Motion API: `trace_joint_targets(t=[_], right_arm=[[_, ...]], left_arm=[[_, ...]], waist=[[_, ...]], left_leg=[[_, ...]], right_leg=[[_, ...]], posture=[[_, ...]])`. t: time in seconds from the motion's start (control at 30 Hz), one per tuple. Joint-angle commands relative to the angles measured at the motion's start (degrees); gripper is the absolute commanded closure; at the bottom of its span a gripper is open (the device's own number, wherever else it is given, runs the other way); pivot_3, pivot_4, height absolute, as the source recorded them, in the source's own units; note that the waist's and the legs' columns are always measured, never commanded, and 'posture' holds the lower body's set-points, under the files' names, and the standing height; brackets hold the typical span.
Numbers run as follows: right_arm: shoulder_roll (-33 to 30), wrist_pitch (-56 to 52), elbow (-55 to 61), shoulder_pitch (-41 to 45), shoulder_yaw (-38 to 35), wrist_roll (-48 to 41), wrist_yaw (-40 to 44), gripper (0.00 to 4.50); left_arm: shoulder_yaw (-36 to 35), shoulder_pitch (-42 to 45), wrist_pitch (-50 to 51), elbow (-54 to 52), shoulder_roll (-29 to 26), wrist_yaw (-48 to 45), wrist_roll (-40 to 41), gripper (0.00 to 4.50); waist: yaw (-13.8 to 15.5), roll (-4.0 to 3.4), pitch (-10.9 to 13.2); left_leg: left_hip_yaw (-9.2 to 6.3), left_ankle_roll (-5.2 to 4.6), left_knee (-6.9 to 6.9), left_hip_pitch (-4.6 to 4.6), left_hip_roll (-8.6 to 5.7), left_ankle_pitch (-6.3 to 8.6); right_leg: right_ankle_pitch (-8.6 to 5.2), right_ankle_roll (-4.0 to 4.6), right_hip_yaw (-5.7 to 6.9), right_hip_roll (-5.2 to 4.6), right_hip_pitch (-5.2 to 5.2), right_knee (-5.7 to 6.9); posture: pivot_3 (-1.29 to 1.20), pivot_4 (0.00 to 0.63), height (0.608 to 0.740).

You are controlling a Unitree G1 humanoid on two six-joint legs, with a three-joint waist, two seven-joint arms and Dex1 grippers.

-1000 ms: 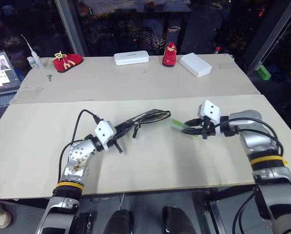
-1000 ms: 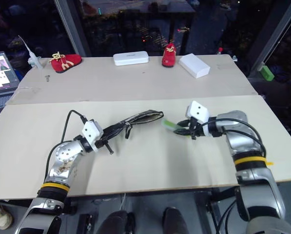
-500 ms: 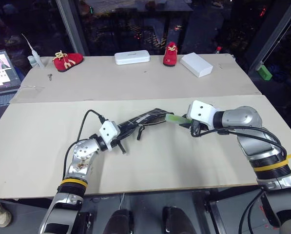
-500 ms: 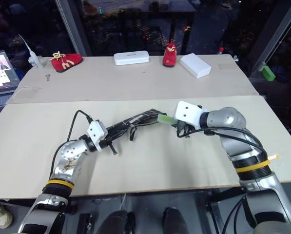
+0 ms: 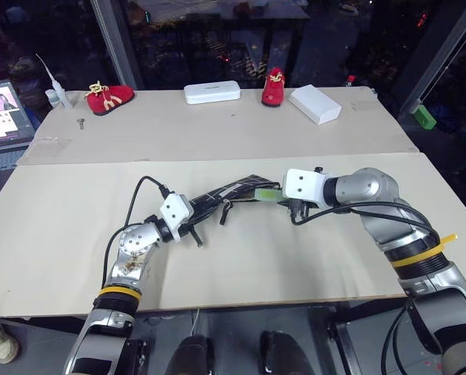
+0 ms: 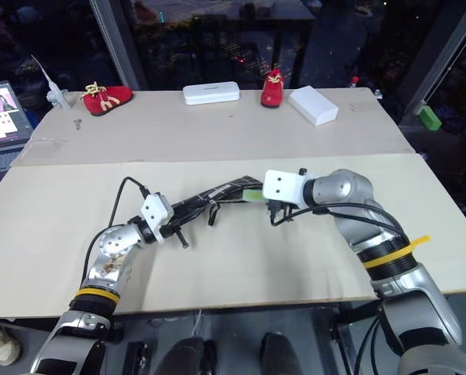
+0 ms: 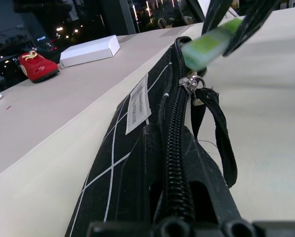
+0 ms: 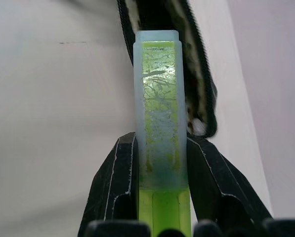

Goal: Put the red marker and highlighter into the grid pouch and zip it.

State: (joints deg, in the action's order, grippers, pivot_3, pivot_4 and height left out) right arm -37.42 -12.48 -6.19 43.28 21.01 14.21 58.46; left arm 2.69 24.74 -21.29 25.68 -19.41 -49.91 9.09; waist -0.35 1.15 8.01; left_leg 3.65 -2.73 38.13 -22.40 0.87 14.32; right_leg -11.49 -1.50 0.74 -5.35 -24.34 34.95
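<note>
1. The grid pouch (image 5: pixel 229 192) is held at the centre of the frame above the table (image 5: pixel 61 226), one end clamped in the closed left gripper (image 5: pixel 195 211). Its mouth is a narrow slit, so I judge it may fold shut or shift.
2. The right gripper (image 8: pixel 159 190) pinches the highlighter (image 8: pixel 159 103), frosted tail end at the pouch opening. If tilted, it could catch the zipper (image 7: pixel 174 148) teeth or slip.
3. The red marker: I cannot find it.
4. The white label (image 7: pixel 137 102) carries print too small to read.
</note>
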Motion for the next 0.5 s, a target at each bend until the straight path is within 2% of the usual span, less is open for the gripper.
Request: trace_joint_targets(t=[0.03, 0.23, 0.5], right_arm=[[2.07, 3.18, -1.18, 4.04, 2.56, 2.97, -0.82, 3.52], [7.14, 8.93, -9.26, 10.36, 7.44, 8.22, -2.55, 3.52], [13.84, 13.81, -14.57, 13.63, 10.26, 9.65, -2.75, 3.52]], left_arm=[[-0.23, 0.25, -1.34, -1.95, 0.00, 0.40, 0.40, 4.50], [-0.17, 1.24, -1.49, -0.94, 0.03, 0.19, 0.32, 4.50], [-0.21, 1.68, -1.78, -0.61, 0.01, 0.34, 0.28, 4.50]], waist=[[-0.29, 0.00, 0.00], [-0.46, 0.00, 0.00], [-0.40, -0.02, 0.01]], left_leg=[[0.00, 0.00, 0.00, 0.00, 0.00, 0.00], [-0.02, 0.01, 0.02, 0.02, 0.01, 0.00], [-0.02, 0.00, 0.01, -0.04, 0.03, 0.00]], right_leg=[[0.00, 0.00, -0.01, 0.00, 0.00, 0.01], [0.00, 0.01, 0.02, 0.06, -0.02, 0.06], [0.01, 0.01, 0.04, 0.03, -0.01, 0.10]], posture=[[0.00, 0.150, 0.740], [0.00, 0.150, 0.740], [0.00, 0.150, 0.740]])
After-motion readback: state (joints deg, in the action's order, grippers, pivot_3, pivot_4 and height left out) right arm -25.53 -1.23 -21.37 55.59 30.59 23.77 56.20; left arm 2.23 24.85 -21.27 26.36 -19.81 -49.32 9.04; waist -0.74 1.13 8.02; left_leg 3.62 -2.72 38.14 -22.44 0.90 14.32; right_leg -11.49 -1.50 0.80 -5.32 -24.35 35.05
